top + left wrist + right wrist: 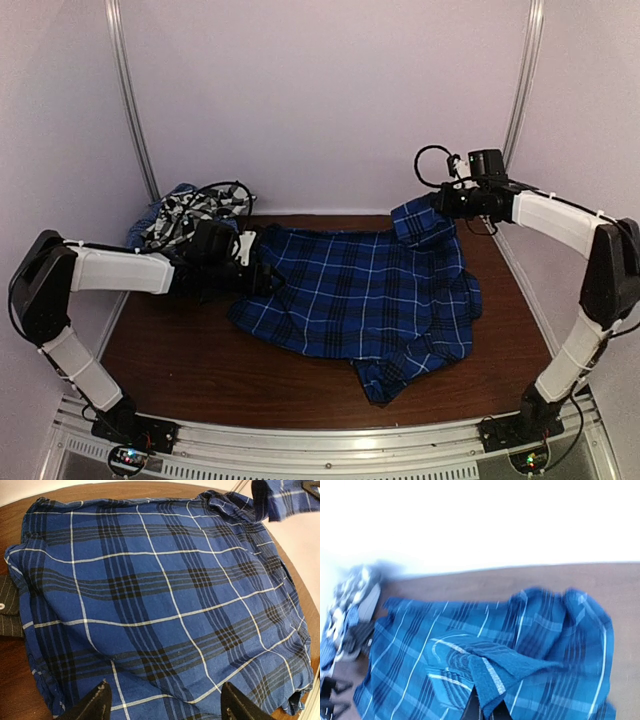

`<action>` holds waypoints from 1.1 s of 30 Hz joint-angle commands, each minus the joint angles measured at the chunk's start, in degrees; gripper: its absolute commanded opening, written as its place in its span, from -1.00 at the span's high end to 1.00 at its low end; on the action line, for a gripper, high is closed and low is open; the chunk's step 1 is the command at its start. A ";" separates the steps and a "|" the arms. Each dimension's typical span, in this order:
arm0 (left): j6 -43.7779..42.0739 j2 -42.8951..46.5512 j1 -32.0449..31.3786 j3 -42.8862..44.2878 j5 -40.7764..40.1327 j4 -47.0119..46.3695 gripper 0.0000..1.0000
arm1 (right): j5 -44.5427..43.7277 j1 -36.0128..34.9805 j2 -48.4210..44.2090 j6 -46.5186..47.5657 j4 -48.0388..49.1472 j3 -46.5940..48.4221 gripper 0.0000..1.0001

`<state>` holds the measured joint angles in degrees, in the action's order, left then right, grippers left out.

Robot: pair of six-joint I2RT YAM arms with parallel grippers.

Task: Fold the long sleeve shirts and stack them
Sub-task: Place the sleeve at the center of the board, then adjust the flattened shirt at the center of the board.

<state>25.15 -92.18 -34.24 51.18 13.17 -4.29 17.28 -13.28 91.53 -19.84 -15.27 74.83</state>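
A royal-blue plaid shirt (370, 290) with thin white lines lies spread over the middle of the brown table; it fills the left wrist view (160, 595). My left gripper (262, 280) is at the shirt's left edge, its black fingertips (92, 705) wide apart just above the cloth, holding nothing. My right gripper (440, 204) is shut on a fold of the blue plaid shirt at the far right and holds it lifted off the table; the pinched fold shows in the right wrist view (492, 680). A dark pinstripe piece (7, 612) peeks out at the shirt's left edge.
A heap of other shirts (190, 215), black-and-white plaid and pale blue, lies at the back left corner against the wall. White walls enclose the back and sides. The table's near strip (250, 385) is bare wood.
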 commanded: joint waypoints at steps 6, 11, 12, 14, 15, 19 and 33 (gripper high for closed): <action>-1.77 1.55 -0.30 3.21 -2.93 1.68 -0.53 | -4.27 3.89 26.12 -0.41 2.94 18.97 0.97; -1.59 0.65 -0.30 3.34 -1.98 2.06 -0.53 | 1.77 7.12 36.44 -3.66 4.13 25.62 0.57; -1.59 0.47 -0.30 3.31 -2.09 2.35 -0.53 | 2.31 7.47 37.22 -3.93 3.70 26.27 0.32; -1.64 0.34 -0.30 3.35 -2.47 3.10 -0.54 | 2.32 7.73 36.33 -3.71 2.93 25.64 -0.03; -1.67 0.35 -0.30 3.21 -2.59 3.15 -0.55 | 1.79 7.76 34.69 -3.33 3.10 24.12 -0.17; -2.32 0.73 -0.30 2.82 -2.71 3.74 -0.66 | 0.66 7.63 23.52 -2.39 6.04 12.15 -0.73; 1.47 4.86 -0.38 -6.63 7.46 1.96 -0.79 | -10.33 -6.20 -23.37 -11.62 -1.50 -35.23 -1.00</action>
<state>24.05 -89.45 -34.24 47.90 15.90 -0.03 13.13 -15.51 75.61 -24.73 -10.13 49.93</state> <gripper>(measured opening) 0.892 0.996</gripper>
